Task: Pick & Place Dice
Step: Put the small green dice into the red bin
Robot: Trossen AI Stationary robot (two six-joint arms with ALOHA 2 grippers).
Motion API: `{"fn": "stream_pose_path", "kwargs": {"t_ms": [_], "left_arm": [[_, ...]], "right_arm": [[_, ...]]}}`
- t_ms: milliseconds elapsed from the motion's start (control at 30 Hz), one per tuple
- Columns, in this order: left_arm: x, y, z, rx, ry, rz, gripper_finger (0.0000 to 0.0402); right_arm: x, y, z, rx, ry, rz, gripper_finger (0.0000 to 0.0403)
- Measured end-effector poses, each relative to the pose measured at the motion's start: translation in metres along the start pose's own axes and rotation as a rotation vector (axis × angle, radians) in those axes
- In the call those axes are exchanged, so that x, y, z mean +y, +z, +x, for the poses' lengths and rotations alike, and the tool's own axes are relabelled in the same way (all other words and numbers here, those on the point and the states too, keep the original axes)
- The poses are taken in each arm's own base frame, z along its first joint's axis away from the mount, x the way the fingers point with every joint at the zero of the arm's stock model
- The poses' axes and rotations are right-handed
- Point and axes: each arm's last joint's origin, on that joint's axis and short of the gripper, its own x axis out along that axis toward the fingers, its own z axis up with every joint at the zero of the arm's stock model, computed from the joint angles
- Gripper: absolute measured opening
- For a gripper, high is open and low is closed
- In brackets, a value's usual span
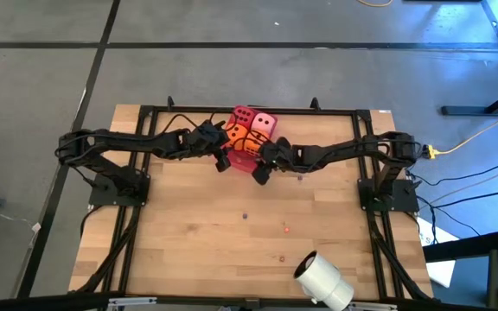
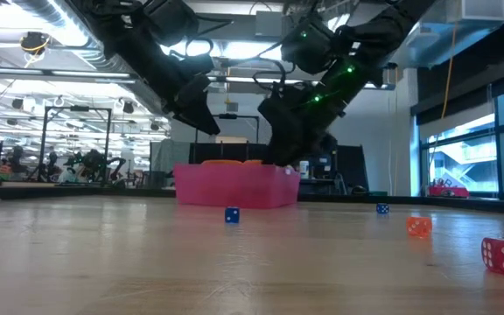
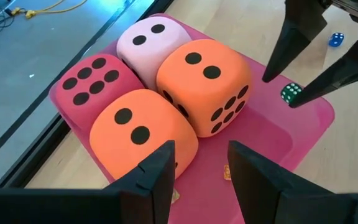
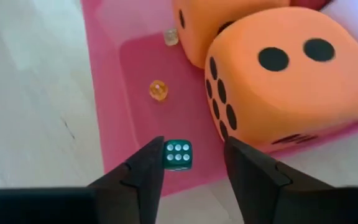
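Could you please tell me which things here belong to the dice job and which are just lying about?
Job: red foam cube die; pale pink foam die; orange foam die; second orange foam die; translucent pink square tray; open left gripper and open right gripper at the tray.
Lying about: tiny green die; tiny blue die on the table; white cylinder roll.

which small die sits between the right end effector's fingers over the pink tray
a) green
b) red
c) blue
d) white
a, the right wrist view shows a small green die between the open fingers of the right end effector, over the pink tray.
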Motion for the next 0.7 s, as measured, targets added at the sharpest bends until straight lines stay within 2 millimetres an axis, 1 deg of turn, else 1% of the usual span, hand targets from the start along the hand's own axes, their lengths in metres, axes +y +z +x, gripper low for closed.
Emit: {"fn": "stream_pose_path", "kwargs": {"t_ms": [133, 467, 533, 700], "left_arm": [[0.0000, 0.0000, 0.0000, 0.000, 0.000, 0.000, 0.0143], [0.0000, -0.0003, 0.0000, 0.003, 0.000, 0.001, 0.0143], [0.0000, -0.0003, 0.0000, 0.003, 0.000, 0.001, 0.0143], [0.0000, -0.0004, 0.0000, 0.004, 0.000, 0.001, 0.0143]], "right_arm": [[-0.0001, 0.0000, -0.0001, 0.000, -0.004, 0.068, 0.0159], [-0.0003, -0.0011, -0.0005, 0.006, -0.019, 0.069, 0.0137], [0.0013, -0.0020, -0.0010, 0.008, -0.019, 0.037, 0.0133], [0.0066, -0.0057, -0.0031, 0.022, -0.015, -0.164, 0.0128]]}}
